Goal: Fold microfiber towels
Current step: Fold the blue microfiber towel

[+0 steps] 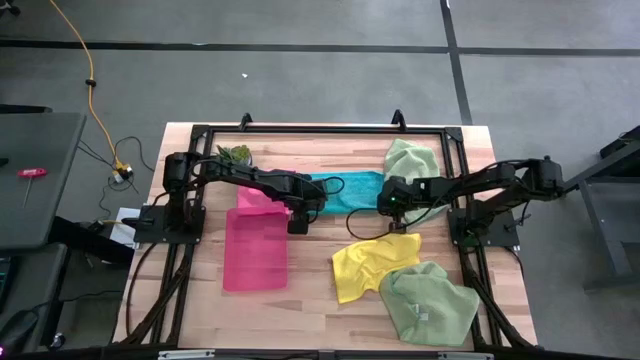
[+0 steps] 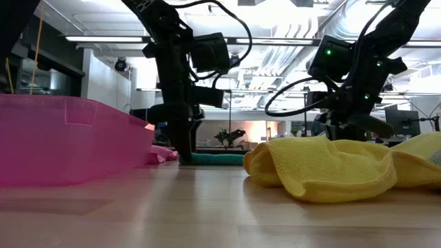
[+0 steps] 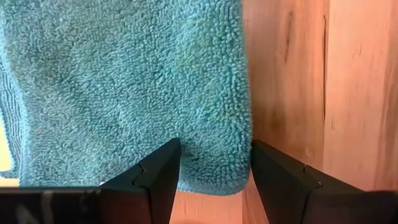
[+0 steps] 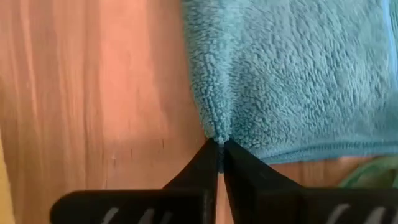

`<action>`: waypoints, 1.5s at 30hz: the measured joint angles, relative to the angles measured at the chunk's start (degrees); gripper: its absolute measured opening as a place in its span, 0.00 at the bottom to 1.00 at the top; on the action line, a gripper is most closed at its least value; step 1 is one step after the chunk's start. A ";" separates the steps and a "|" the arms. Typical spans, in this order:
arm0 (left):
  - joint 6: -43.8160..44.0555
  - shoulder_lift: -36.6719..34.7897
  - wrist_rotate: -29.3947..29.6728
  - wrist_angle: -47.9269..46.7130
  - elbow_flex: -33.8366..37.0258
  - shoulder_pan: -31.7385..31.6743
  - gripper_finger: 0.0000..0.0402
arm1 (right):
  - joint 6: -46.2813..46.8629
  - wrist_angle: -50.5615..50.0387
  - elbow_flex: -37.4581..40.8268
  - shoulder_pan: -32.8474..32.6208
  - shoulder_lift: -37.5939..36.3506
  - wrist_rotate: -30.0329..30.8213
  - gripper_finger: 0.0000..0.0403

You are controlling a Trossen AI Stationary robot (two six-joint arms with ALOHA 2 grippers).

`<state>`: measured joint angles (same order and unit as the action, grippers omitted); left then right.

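The teal towel point(image 1: 348, 190) lies flat on the wooden table, toward its far middle. My left gripper point(image 3: 214, 168) is open and points down, a finger on either side of the towel's near left corner point(image 3: 217, 177). My right gripper point(image 4: 220, 144) is shut on the towel's near right corner. The yellow towel point(image 1: 370, 265) lies crumpled in front of them. One pale green towel point(image 1: 410, 160) lies at the far right and another point(image 1: 430, 305) at the near right. The hot pink towel point(image 1: 255, 198) lies beyond the tray. My left gripper has its open fingers point(image 3: 155, 180) astride the teal towel's corner; whether they touch the cloth I cannot tell. My right gripper pinches the teal towel's near right corner point(image 4: 214, 132) between its two fingertips, coming steeply from above. The rest of the towel lies flat on the table.
A translucent pink tray point(image 1: 255, 250) stands at the near left, close to my left arm. A small green plant point(image 1: 235, 153) sits at the far left corner. Bare wood shows between the tray and the yellow towel.
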<state>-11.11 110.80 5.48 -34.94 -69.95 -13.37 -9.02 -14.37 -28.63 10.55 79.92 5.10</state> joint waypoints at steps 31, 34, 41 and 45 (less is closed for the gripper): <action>-2.35 -0.31 -3.23 -2.44 0.00 4.00 0.00 | 24.32 -4.03 0.32 0.33 -5.05 -11.04 0.00; -0.88 -0.31 -5.81 -4.10 0.00 3.44 0.00 | 27.65 -3.97 0.30 0.35 -5.08 -14.92 0.00; 2.49 -1.42 -10.80 -9.43 -0.02 2.26 0.00 | 32.57 -6.14 -2.63 0.31 -5.12 -23.61 0.00; 4.53 -4.40 -11.97 -10.64 0.02 1.59 0.00 | 32.07 -9.15 -7.19 0.68 -5.14 -24.20 0.00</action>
<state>-6.58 106.40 -6.49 -45.58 -69.93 -11.77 23.05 -23.52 -35.83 11.22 74.78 -19.10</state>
